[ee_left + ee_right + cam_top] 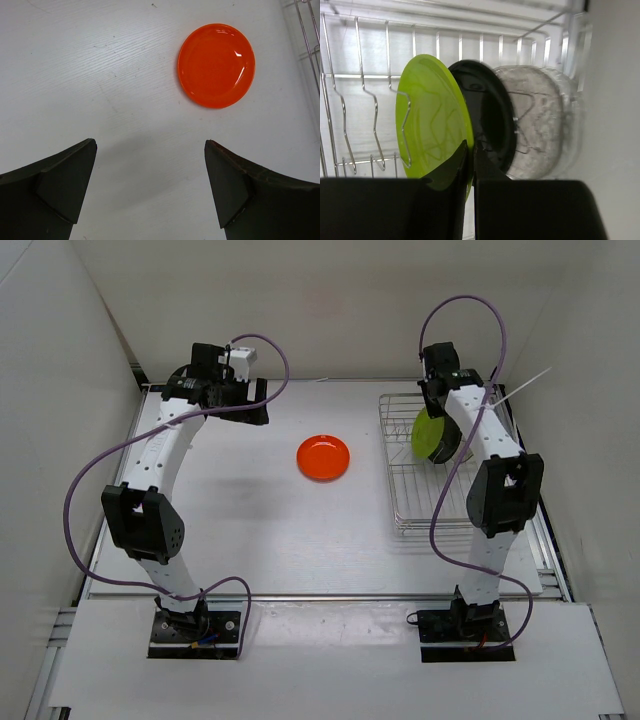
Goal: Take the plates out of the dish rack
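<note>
Three plates stand on edge in the silver wire dish rack (367, 76): a yellow-green plate (427, 120), a black plate (492, 112) behind it, and a clear plate (540, 125) furthest right. My right gripper (471, 146) is shut on the yellow-green plate's near rim, one finger on each face. From above, the yellow-green plate (427, 436) shows in the rack (410, 512) beside the right arm. An orange plate (323, 457) lies flat on the table. My left gripper (150, 145) hangs open above bare table, with the orange plate (216, 65) ahead to its right.
The rack's near half holds only upright dividers. Its wire edge (311, 47) shows at the right of the left wrist view. White walls enclose the table on the left, back and right. A thin white rod (525, 383) pokes out past the rack's far right corner.
</note>
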### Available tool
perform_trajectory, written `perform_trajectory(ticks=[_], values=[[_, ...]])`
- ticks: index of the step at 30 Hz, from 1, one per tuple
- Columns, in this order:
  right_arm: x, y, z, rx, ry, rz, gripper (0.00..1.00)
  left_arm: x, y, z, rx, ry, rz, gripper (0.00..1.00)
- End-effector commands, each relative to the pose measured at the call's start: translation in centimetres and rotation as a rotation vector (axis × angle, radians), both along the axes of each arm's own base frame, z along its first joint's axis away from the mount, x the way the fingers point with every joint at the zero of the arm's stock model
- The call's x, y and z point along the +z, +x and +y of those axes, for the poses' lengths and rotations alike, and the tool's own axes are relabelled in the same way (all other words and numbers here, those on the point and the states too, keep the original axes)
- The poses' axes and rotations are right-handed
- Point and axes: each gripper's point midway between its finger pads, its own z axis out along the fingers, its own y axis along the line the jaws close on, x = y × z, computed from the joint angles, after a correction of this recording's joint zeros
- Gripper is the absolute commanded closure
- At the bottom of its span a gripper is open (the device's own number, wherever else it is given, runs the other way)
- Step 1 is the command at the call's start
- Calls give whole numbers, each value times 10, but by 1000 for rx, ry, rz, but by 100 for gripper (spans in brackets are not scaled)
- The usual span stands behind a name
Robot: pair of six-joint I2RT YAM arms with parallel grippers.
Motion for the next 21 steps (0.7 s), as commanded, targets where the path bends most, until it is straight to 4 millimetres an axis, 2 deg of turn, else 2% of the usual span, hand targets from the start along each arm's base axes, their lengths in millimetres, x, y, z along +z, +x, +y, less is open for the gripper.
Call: perform_trajectory(ticks=[1, 2, 3, 6, 8, 9, 10, 11, 12, 13, 14, 16, 17, 18, 19, 20, 21], values=[[59, 6, -11, -86, -24, -130, 100, 41, -3, -5, -24, -37, -90, 0], [63, 3, -13, -93, -31, -132, 100, 39, -2, -5, -24, -35, -80, 0], [73, 3, -16, -104, -38, -157, 100, 45, 2, -6, -24, -38, -96, 0], [112, -10, -23, -99, -57, -230, 100, 50, 3, -15, -52, -54, -93, 0], [130, -17, -21, -85, -54, -265, 100, 64, 3, -21, -76, -81, -122, 0], [145, -23, -22, -87, -45, -303, 100, 64, 3, -29, -102, -94, -119, 0], [152, -27, -23, -88, -41, -320, 100, 73, 4, -32, -115, -108, -144, 0], [160, -30, -24, -89, -36, -338, 100, 70, 3, -40, -139, -120, -132, 0], [173, -38, -25, -91, -28, -369, 100, 78, -1, -52, -185, -153, -146, 0], [179, -40, -19, -73, -16, -381, 100, 77, 1, -56, -210, -164, -150, 0], [190, -47, -14, -55, 2, -406, 100, 75, -5, -70, -262, -196, -132, 0], [192, -53, -1, 4, 71, -403, 100, 78, -12, -90, -338, -242, -132, 0], [190, -61, 26, 123, 184, -380, 100, 86, -15, -99, -374, -263, -150, 0], [188, -67, 40, 188, 240, -365, 100, 85, -22, -117, -441, -302, -140, 0], [183, -75, 53, 250, 293, -341, 100, 86, -21, -126, -462, -327, -134, 0], [187, -81, 65, 307, 341, -339, 100, 91, -23, -134, -492, -342, -146, 0], [177, -85, 78, 353, 377, -302, 100, 95, -31, -148, -538, -381, -136, 0]])
